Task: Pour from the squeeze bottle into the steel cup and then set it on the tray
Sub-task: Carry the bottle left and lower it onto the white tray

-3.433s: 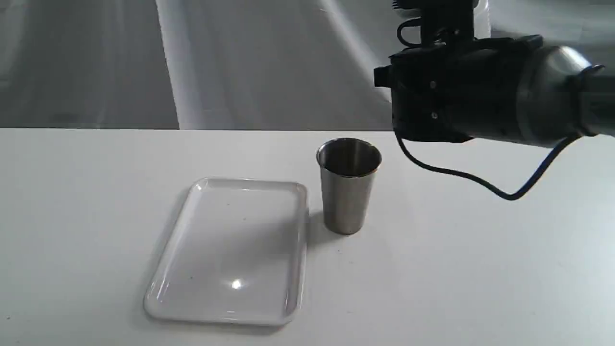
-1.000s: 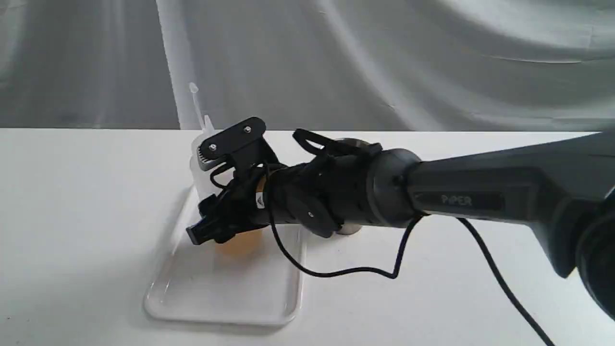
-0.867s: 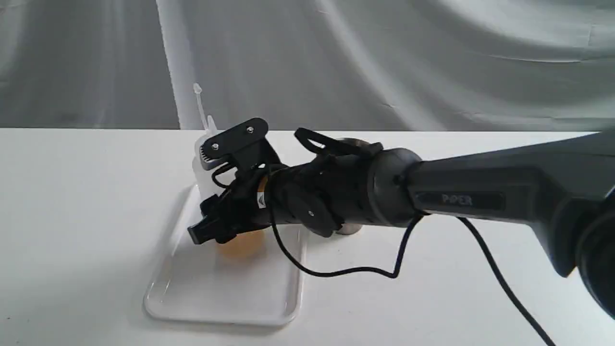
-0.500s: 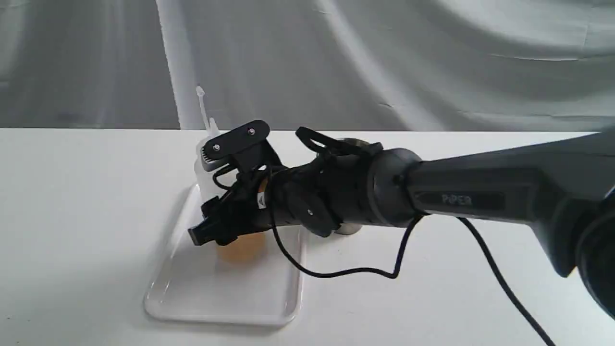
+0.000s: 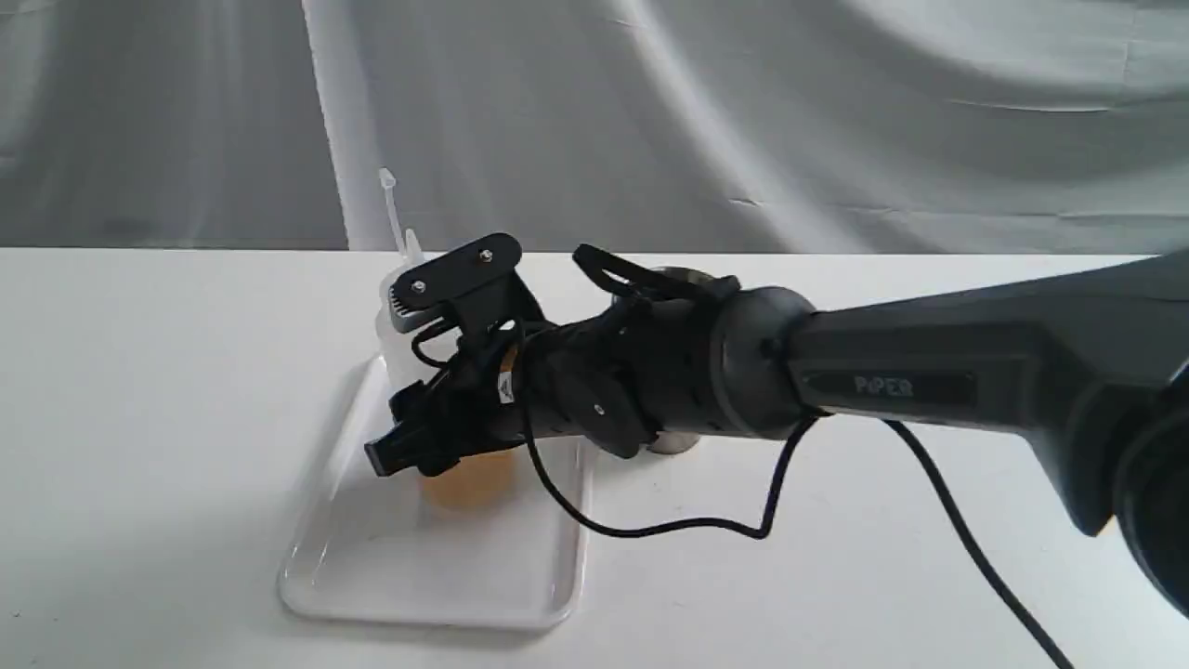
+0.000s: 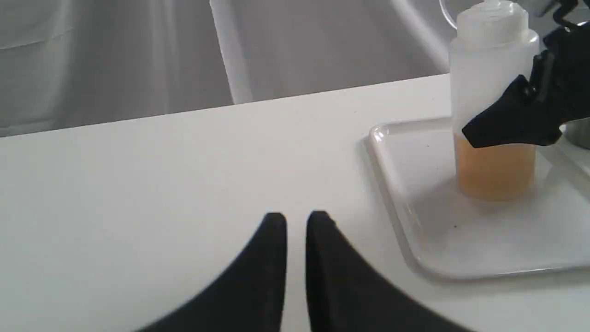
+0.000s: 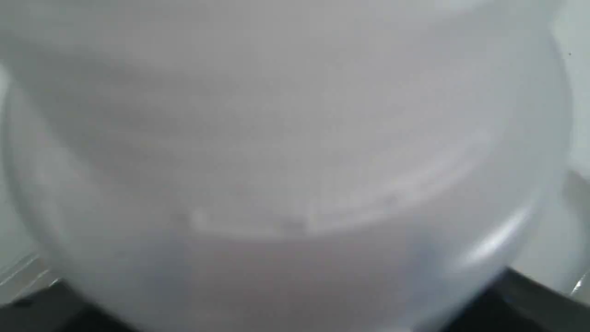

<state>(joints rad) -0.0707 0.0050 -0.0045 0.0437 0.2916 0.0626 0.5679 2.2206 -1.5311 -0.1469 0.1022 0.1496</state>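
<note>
The squeeze bottle (image 5: 464,478) (image 6: 493,92) stands upright on the white tray (image 5: 320,520) (image 6: 415,221), near the tray's middle. Amber-orange liquid fills roughly its lower third, and the translucent wall above that is pale and clear. Its cone nozzle points up, with the thin cap strand rising beside it. The right gripper (image 5: 429,364) reaches across from the right with its jaws spread to the bottle's width. One finger lies against each side of the bottle above the liquid line, gripping it. In the right wrist view the bottle (image 7: 295,138) fills the frame as a whitish blur. The steel cup (image 5: 685,274) stands on the table (image 5: 139,372) just beside the tray's right edge, mostly hidden behind the right arm; its contents cannot be seen. The left gripper (image 6: 296,221) hovers over bare table well apart from the tray, its jaws almost together and holding nothing.
</note>
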